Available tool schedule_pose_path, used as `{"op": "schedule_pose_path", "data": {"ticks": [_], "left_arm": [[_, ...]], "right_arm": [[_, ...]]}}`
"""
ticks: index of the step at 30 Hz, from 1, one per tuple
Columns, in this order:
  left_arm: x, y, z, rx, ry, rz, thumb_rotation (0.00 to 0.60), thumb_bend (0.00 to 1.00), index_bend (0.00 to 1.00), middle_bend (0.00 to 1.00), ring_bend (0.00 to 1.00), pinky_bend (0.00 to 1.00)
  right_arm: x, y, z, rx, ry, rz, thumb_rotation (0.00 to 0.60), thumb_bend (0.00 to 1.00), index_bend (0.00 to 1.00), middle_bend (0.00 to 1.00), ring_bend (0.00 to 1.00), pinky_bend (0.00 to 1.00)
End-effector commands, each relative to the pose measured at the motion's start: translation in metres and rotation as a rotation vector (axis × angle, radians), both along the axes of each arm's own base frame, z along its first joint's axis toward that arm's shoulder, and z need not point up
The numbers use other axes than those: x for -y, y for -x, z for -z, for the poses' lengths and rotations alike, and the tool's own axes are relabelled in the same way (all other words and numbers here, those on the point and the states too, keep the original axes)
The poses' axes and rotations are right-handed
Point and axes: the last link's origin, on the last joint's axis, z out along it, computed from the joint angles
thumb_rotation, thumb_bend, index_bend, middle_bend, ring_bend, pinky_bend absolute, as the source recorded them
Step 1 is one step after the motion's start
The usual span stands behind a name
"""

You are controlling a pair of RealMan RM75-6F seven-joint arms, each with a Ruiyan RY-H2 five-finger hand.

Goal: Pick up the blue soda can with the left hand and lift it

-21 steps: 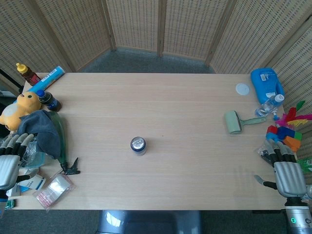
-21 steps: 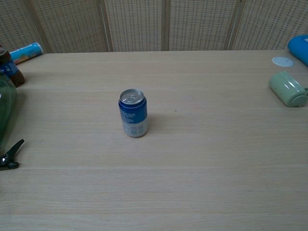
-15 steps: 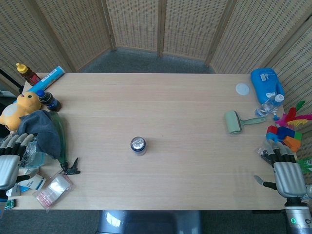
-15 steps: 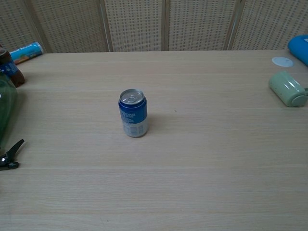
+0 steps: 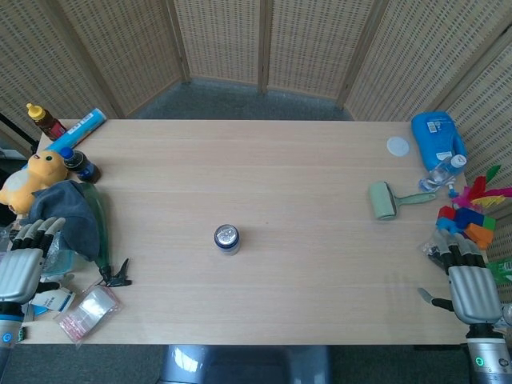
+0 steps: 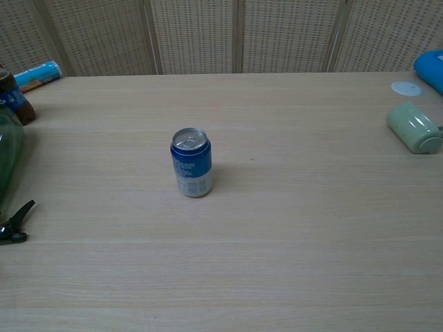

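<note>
Blue soda can, label lettering unreadable.

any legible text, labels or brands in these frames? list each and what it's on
None can be quoted with confidence.
Blue soda can: white lettering on its side, too blurred to read.
Blue detergent jug: white label, print too small.
Blue tube at the table's far left: markings too small.
Dark bottle with a blue label: blurred.
White disc: no marking visible.

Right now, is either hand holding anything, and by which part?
Nothing is held. The left hand and right hand sit open at the table edges; the blue soda can stands alone mid-table.
</note>
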Motion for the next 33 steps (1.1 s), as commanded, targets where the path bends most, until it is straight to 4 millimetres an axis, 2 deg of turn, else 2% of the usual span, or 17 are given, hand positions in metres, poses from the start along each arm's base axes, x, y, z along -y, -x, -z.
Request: {"op": "schedule_pose_path", "data": {"ticks": [1, 7, 10, 15, 20, 26, 33], "left_arm": [[-0.020, -0.005, 0.008, 0.027, 0.010, 0.017, 0.600, 0.00, 0.00, 0.00, 0.00, 0.00], [-0.048, -0.011, 0.025, 0.087, 0.038, 0.026, 0.600, 0.00, 0.00, 0.00, 0.00, 0.00], [-0.065, -0.016, 0.041, 0.168, 0.082, -0.006, 0.600, 0.00, 0.00, 0.00, 0.00, 0.00], [-0.099, -0.039, 0.071, 0.266, 0.182, 0.006, 0.600, 0.00, 0.00, 0.00, 0.00, 0.00], [-0.119, -0.067, 0.094, 0.360, 0.257, 0.024, 0.600, 0.00, 0.00, 0.00, 0.00, 0.00], [-0.124, -0.094, 0.114, 0.419, 0.359, 0.032, 0.600, 0.00, 0.00, 0.00, 0.00, 0.00], [-0.123, -0.108, 0.127, 0.431, 0.460, 0.044, 0.600, 0.00, 0.00, 0.00, 0.00, 0.00]], "right_arm": [[0.001, 0.001, 0.002, -0.007, -0.003, 0.005, 0.533, 0.00, 0.00, 0.00, 0.00, 0.00], [0.002, 0.003, 0.002, -0.007, -0.001, 0.012, 0.532, 0.00, 0.00, 0.00, 0.00, 0.00], [0.002, 0.003, 0.001, -0.001, -0.001, 0.013, 0.531, 0.00, 0.00, 0.00, 0.00, 0.00], [0.002, 0.002, 0.001, 0.013, -0.002, 0.011, 0.532, 0.00, 0.00, 0.00, 0.00, 0.00], [0.001, 0.001, -0.002, 0.027, 0.002, 0.013, 0.529, 0.00, 0.00, 0.00, 0.00, 0.00], [0.001, 0.000, -0.004, 0.038, 0.006, 0.009, 0.535, 0.00, 0.00, 0.00, 0.00, 0.00], [0.000, -0.001, -0.005, 0.039, 0.003, 0.006, 0.528, 0.00, 0.00, 0.00, 0.00, 0.00]]}}
